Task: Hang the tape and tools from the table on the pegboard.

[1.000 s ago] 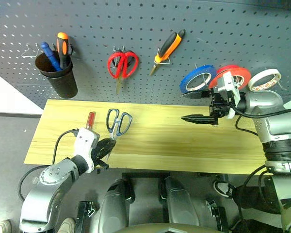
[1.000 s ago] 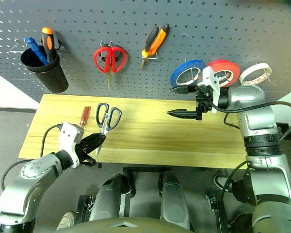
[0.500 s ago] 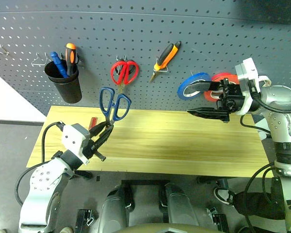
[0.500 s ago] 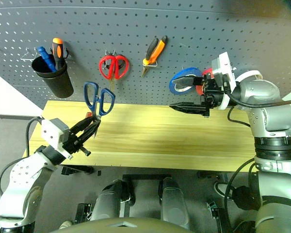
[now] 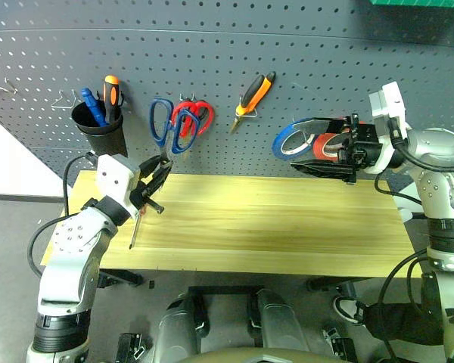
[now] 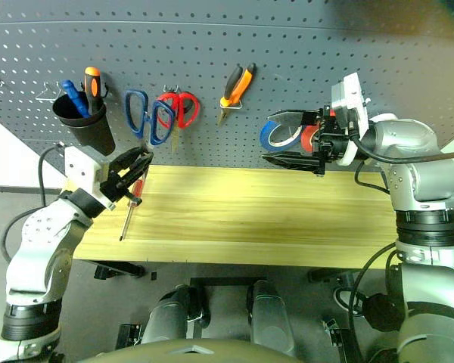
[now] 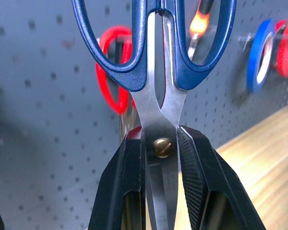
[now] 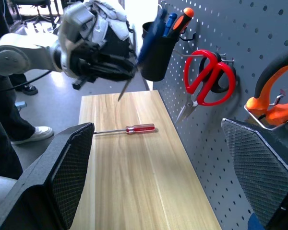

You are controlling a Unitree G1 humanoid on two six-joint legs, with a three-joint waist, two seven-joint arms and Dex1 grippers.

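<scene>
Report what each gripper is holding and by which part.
Left gripper holds the blue-handled scissors at the pivot screw, handles up. Right gripper is open, holding nothing.

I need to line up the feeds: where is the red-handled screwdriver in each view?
Left eye: red-handled screwdriver on the table, below the left gripper.
Right eye: same spot.
Left wrist: not seen.
Right wrist: mid-table.
Shared landmark: red scissors.

The long, light yellowish wooden tabletop (image 5: 287,227) is standing just in front of the pegboard (image 5: 325,60); a slim red-handled screwdriver (image 8: 127,129) is lying flat on it near its left end, handle toward the board, shaft pointing toward the front edge.
</scene>
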